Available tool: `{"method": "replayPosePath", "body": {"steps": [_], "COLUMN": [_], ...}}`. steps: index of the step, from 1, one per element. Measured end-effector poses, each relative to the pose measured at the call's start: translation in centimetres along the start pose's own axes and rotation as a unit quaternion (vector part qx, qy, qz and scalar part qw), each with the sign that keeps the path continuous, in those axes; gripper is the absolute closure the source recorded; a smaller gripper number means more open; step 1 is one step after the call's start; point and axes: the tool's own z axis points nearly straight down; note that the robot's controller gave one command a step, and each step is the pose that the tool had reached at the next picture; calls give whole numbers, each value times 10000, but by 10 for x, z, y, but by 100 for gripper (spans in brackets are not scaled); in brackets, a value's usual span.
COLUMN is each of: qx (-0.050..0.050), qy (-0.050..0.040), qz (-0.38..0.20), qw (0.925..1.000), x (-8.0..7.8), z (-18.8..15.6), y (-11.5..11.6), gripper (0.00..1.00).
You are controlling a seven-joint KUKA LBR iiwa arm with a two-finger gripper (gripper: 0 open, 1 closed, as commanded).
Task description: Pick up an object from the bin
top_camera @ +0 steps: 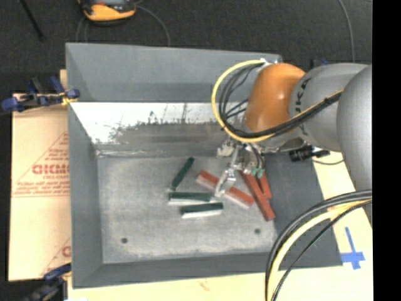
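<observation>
bin: grey metal bin [135, 234] carried loose sticks on its floor | centre: tilted dark green stick [183, 172] above two flat green sticks [190, 196] | right: pale red stick [241, 198], beside it darker red sticks [266, 207] near the right wall

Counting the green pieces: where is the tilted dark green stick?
In the camera view, the tilted dark green stick lies mid-bin, left of the gripper and red sticks, just above two flat green sticks.
</observation>
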Motion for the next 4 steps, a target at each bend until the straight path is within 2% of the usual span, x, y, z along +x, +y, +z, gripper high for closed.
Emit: {"method": "replayPosePath", "body": {"steps": [1,2,3,4], "qx": [-3,-16,-4,-5], "qy": [-39,-54,35,36], "qz": [476,760,727,725], "qw": [9989,9971,9973,9974], "x": [-7,16,17,17], "z": [-24,15,12,12], "y": [22,28,29,30], "gripper": [0,0,100,100]}}
